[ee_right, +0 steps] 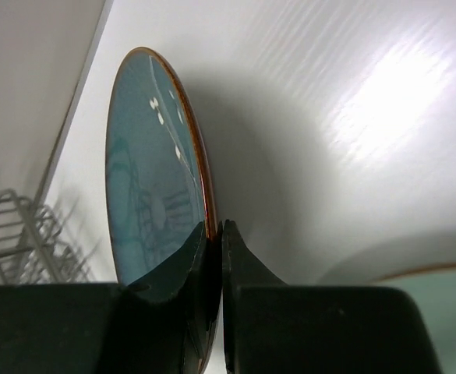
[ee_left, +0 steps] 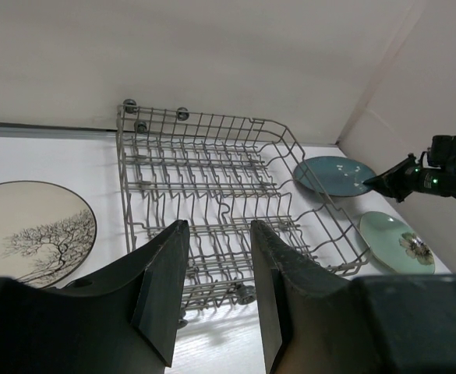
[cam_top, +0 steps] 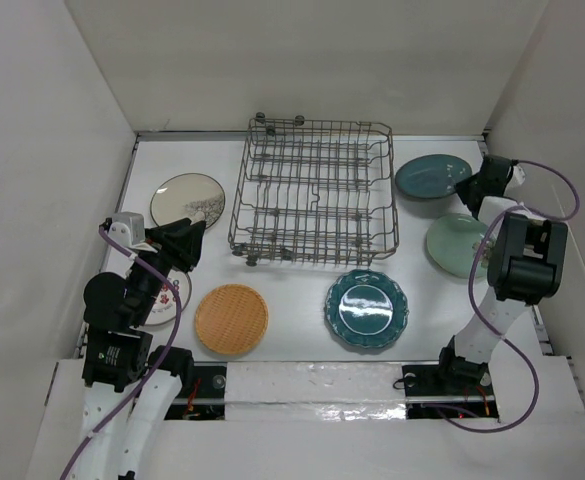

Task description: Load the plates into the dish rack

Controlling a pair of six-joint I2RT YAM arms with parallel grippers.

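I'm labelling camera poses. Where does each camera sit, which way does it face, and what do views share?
Top external: above and behind the bases, looking down on the table and dish rack; left arm and right arm show.
Left wrist: on the left arm, looking over the rack toward the far right; open left gripper in front.
Right wrist: low, far right, facing the dark teal plate; right gripper shut on its rim.
Shared: all show the rack and that plate.

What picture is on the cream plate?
A bare black tree on the round cream plate; left wrist view.
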